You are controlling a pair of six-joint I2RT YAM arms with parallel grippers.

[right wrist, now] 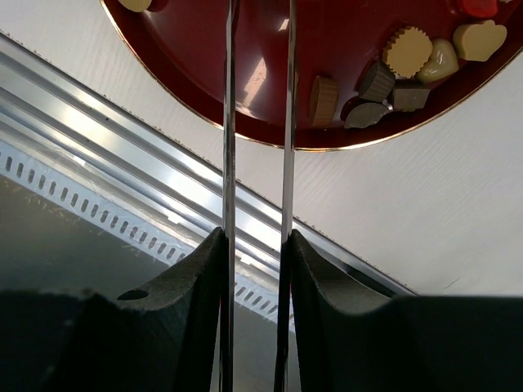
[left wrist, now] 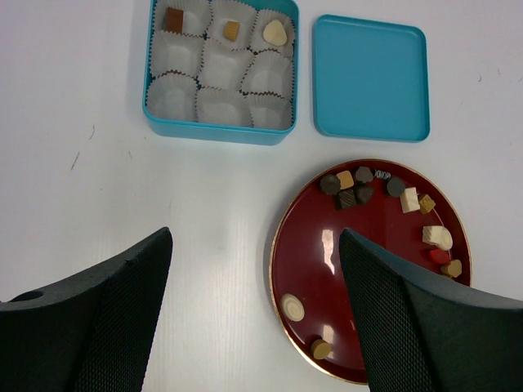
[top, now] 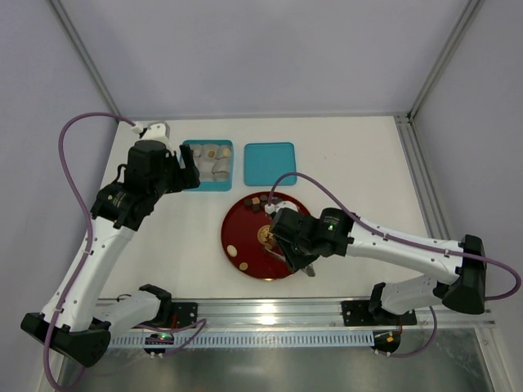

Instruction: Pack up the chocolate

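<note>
The chocolate lies mostly on the red plate point(left wrist: 327, 269). In the left wrist view a cluster of dark, tan and white pieces point(left wrist: 359, 186) sits at the plate's far rim, and a cream disc point(left wrist: 292, 307) and a tan round piece point(left wrist: 320, 349) sit near its left rim. The teal box point(left wrist: 219, 69) of paper cups holds three pieces in its far row. My left gripper point(left wrist: 255, 245) is open and empty; in the top view it point(top: 189, 173) hangs by the box point(top: 208, 165). My right gripper point(top: 301, 263) is over the plate's near right part. Its thin metal blades point(right wrist: 259, 16) stand a narrow gap apart with nothing seen between them, and their tips are out of view.
The teal lid point(left wrist: 372, 77) lies right of the box. The plate has a round gold emblem point(top: 265, 236) at its centre. A metal rail point(right wrist: 122, 139) runs along the table's near edge, close to the plate. Purple cables loop off both arms.
</note>
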